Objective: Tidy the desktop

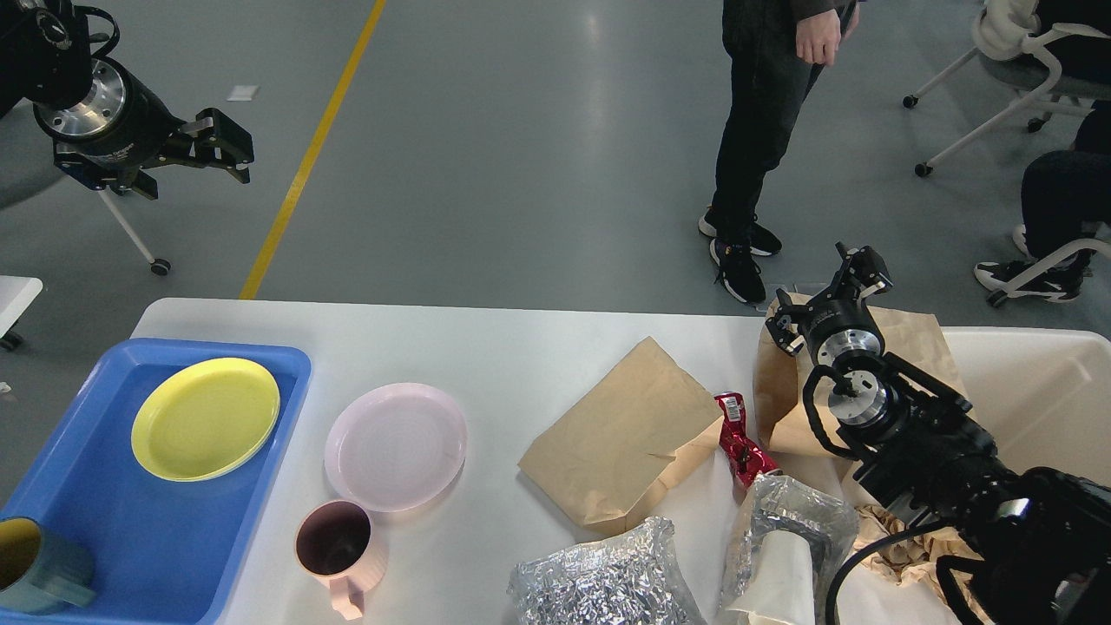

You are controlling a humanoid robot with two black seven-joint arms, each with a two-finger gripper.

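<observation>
The desktop (pixel 521 347), spread below both arms, bears stiff, breakable plates best gripped at rims and light, crushable paper bags and foil; the left gripper (pixel 227 148) hangs empty, jaws apart, while the right gripper (pixel 829 291)'s jaw state cannot be told.

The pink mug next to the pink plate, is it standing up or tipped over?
Upright. The pink mug stands on the desktop with its open mouth facing up, dark inside visible, handle toward the near edge.
</observation>
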